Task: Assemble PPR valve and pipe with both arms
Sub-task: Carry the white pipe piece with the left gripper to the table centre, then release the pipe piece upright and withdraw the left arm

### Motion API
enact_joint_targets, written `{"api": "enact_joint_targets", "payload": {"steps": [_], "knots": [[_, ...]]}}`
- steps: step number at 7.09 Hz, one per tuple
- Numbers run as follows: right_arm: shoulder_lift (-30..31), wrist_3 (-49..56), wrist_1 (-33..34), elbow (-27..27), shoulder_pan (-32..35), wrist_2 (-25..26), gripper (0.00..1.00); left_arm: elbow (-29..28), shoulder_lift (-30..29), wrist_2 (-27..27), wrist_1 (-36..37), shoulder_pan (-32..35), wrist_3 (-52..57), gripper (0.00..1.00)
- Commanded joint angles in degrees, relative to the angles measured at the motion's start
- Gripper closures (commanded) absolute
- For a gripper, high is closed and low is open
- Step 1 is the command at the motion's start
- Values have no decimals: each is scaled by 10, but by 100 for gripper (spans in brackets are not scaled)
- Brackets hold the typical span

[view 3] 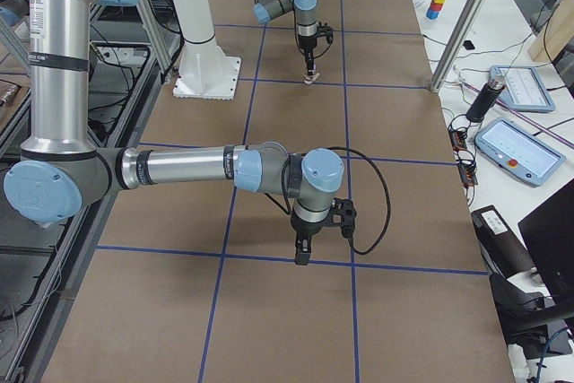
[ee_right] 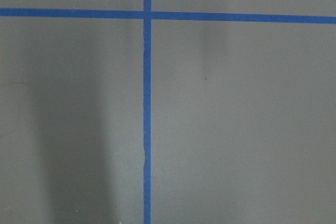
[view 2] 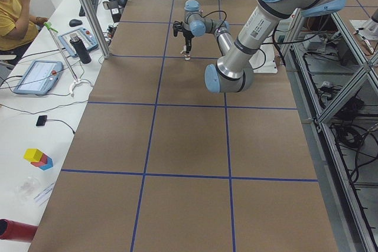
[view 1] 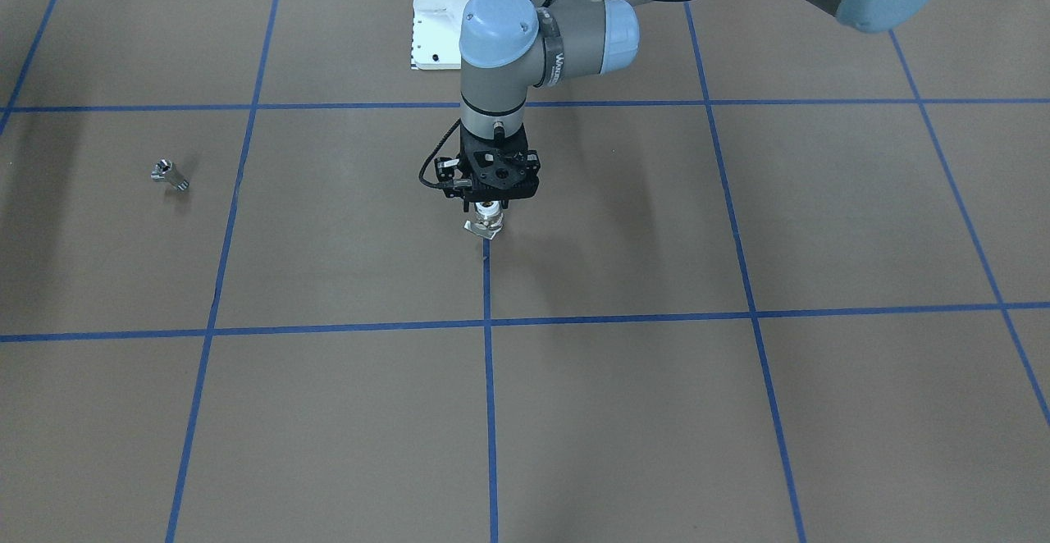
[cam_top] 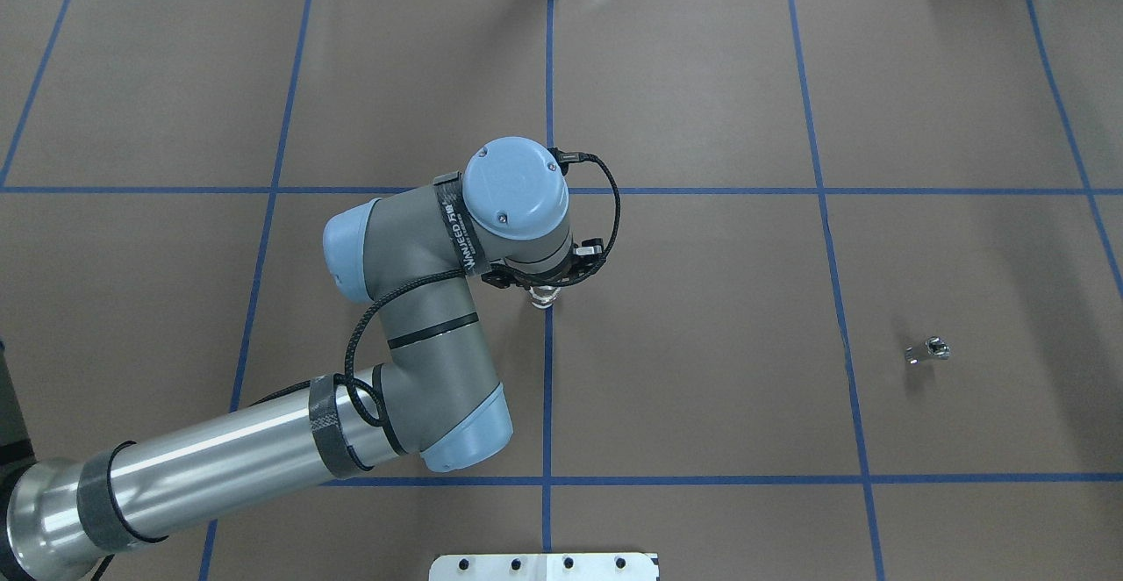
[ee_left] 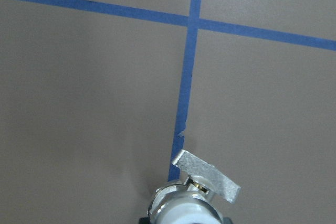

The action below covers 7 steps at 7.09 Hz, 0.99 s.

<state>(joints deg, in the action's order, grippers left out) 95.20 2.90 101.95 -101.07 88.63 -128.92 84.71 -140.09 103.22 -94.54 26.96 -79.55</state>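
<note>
In front of the white pedestal [view 1: 439, 26] spreads the brown counter [view 1: 738, 412]. The left arm [cam_top: 412, 335] reaches straight out from the pedestal with its wrist turned down. I judge it does so to set its part in the middle, where both arms can meet. The right arm [view 3: 179, 168] stands far off the pedestal's right side, well above the counter. The right end effector [view 3: 302, 256] shows only from the side, so I cannot tell if it is spread or pressed together. The left end effector [view 1: 486, 208] is letting go of the PPR valve [view 1: 484, 223], white socket end uppermost, close to the counter. The pipe [view 1: 170, 175] lies loose on the counter, out from the pedestal toward the robot's right. It is well apart from the left end effector and not yet picked up.
</note>
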Motion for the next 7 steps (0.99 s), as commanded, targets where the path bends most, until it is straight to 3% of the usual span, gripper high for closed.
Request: {"api": "enact_joint_targets", "payload": {"steps": [1, 4, 5, 7], "knots": [[0, 0, 0, 0, 0, 0, 0, 4, 1, -4, -3, -2, 2, 0], [0, 1, -3, 2, -3, 2, 0, 86, 23, 3, 41, 30, 55, 0], [0, 0, -17, 4, -3, 2, 0, 151, 49, 16, 101, 47, 98, 0], [-3, 0, -68, 2, -3, -13, 0, 265, 141, 24, 130, 89, 193, 0]]}}
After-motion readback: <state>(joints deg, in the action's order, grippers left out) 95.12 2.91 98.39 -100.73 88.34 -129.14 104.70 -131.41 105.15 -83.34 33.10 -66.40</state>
